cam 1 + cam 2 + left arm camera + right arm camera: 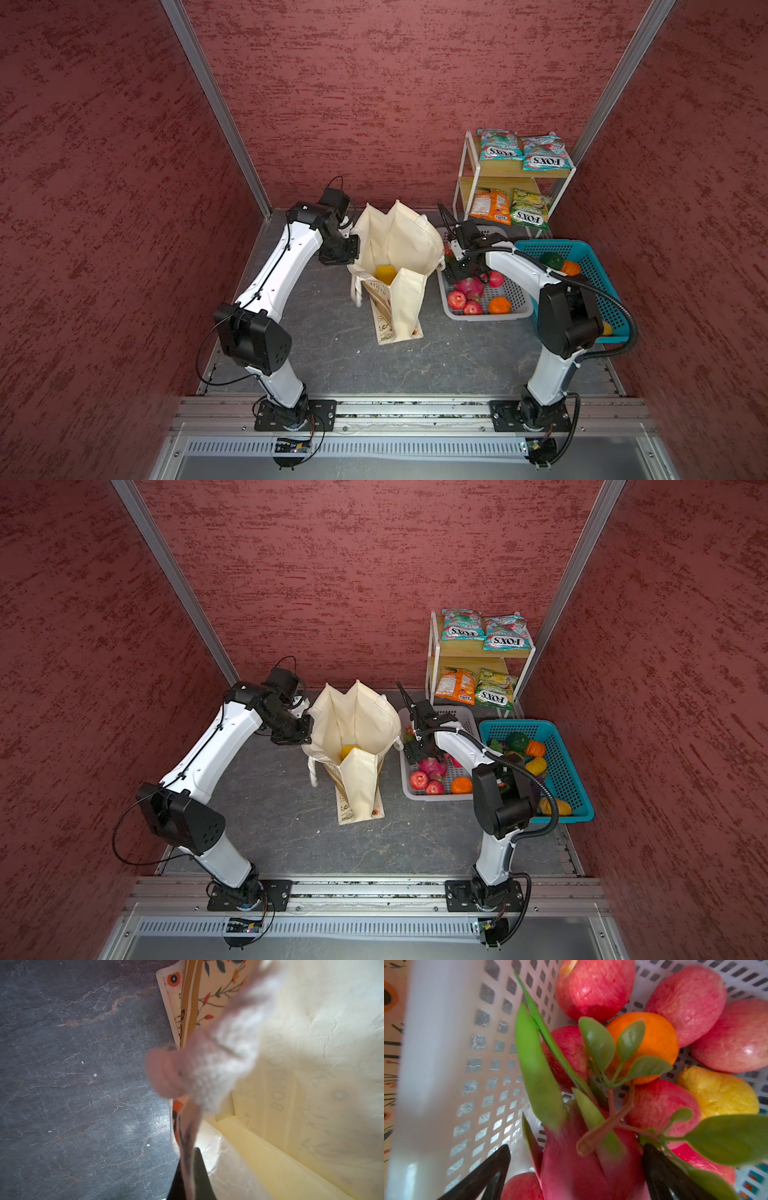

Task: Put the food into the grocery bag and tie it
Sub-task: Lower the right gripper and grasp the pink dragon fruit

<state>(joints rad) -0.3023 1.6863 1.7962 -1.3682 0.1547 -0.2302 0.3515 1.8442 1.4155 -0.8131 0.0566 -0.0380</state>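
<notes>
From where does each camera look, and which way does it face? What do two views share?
Top views: high above the arm bases, facing down on table, grocery bag and grey basket; left arm and right arm show whole.
Left wrist: on the left arm, facing past the left gripper, shut on the bag's rim, into the bag; only fingertips show.
Right wrist: on the right arm, facing down into the basket; the open right gripper flanks the dragon fruit.
Shared: both wrist views show the bag's floral print.

tops: overhead, whole scene | left wrist: near bag [311,1022] | right wrist: near basket [436,1064]
</notes>
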